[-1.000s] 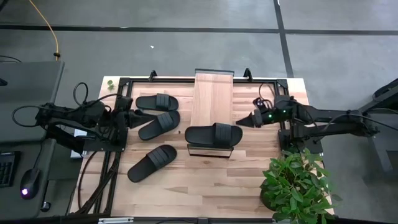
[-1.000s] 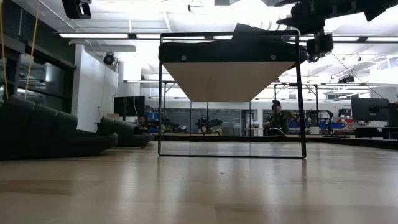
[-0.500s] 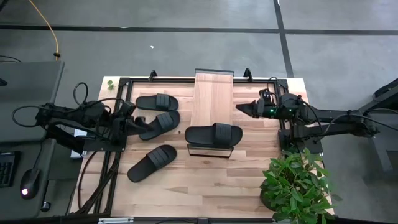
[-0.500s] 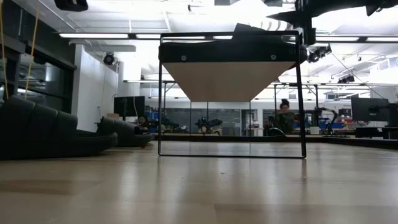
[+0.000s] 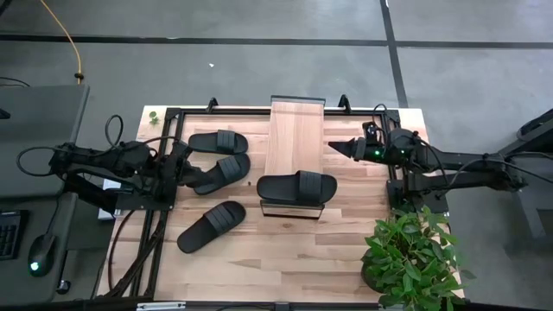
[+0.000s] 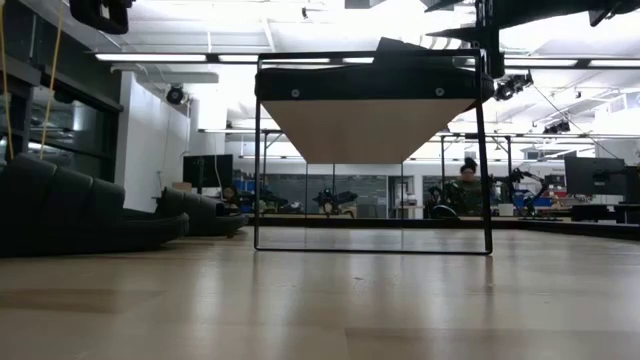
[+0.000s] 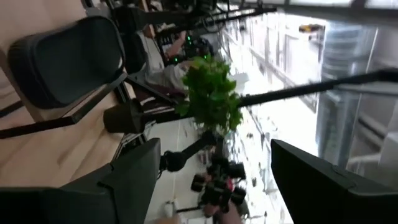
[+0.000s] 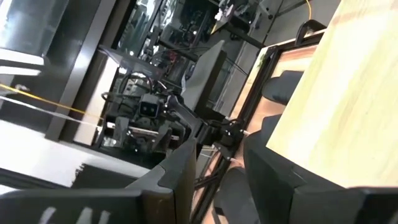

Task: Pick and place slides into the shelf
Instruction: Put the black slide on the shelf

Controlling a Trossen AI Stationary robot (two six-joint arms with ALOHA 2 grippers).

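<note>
The shelf (image 5: pixel 296 138) stands mid-table, running from far to near. One black slide (image 5: pixel 296 187) lies crosswise on its near end, sole down on the plank. Three more slides lie on the table to its left: a far one (image 5: pixel 218 141), a middle one (image 5: pixel 220 173) and a near one (image 5: pixel 212 226). My left gripper (image 5: pixel 187 164) is open and points level toward the shelf, raised beside the middle slide's heel; its fingers (image 7: pixel 134 180) stand wide apart with nothing between. My right gripper (image 5: pixel 339 149) is raised right of the shelf, open and empty (image 8: pixel 221 180).
A potted plant (image 5: pixel 415 255) stands at the table's near right corner. The table's black frame (image 5: pixel 259 110) runs along the far and left edges. Bare wood lies near the front edge (image 5: pixel 285 259). In the low view the shelf (image 6: pixel 370 110) fills the middle.
My right gripper has swung toward the table's far edge, rising slightly and rolling, and stays open beside the shelf. My left gripper has turned and shifted slightly toward the table's near edge. The slides and the shelf have not moved.
</note>
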